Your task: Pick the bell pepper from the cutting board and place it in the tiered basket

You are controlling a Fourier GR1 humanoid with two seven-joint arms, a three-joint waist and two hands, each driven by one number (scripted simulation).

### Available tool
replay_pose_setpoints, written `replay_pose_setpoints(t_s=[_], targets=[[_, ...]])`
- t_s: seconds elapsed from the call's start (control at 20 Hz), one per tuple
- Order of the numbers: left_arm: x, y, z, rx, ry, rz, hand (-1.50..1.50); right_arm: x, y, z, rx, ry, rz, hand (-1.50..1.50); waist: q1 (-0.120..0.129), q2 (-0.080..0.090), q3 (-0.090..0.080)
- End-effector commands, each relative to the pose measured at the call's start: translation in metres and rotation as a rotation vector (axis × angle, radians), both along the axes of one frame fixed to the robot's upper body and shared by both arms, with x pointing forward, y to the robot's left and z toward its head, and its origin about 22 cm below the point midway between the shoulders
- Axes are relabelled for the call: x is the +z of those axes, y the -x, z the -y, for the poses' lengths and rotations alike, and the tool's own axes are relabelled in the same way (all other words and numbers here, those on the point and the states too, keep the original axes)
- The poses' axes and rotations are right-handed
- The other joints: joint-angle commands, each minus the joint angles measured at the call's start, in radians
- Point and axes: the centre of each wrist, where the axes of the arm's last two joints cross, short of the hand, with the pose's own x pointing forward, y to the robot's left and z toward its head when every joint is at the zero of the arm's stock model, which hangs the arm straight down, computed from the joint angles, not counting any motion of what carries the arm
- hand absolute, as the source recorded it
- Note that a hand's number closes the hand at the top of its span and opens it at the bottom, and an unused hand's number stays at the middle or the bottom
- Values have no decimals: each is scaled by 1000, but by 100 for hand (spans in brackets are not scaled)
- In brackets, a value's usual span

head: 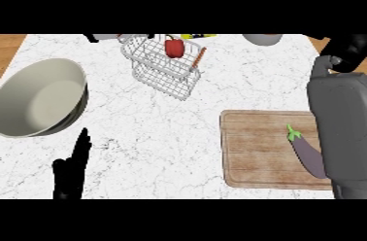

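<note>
The red bell pepper [174,47] sits in the upper tier of the white wire tiered basket [161,72] at the back middle of the counter. No hand touches it. The wooden cutting board [258,152] lies at the front right and bears only a purple eggplant [307,155] with a green stem. My right forearm [342,123] reaches up along the board's right edge, and my right hand [349,50] is at the far right back, well apart from the basket. At the lower left my left hand [72,169] rests open, fingers up.
A large cream bowl [43,96] stands at the left edge. A grey bowl [262,39] shows at the back, right of the basket. Small dark and yellow items [190,36] lie behind the basket. White marble counter [165,138] spreads between bowl and board.
</note>
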Motion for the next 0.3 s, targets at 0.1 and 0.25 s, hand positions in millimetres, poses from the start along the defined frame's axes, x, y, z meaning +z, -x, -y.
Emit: replay_pose_setpoints(t_s=[0.1, 0.25], targets=[[-5, 12, -12, 29, -2, -19, 0, 8, 75, 57, 48, 20, -20, -150, -18, 2, -1], [-9, 17, -4, 29, -17, -22, 0, 13, 119, 77, 88, 32, -17, -150, -16, 5, -1]])
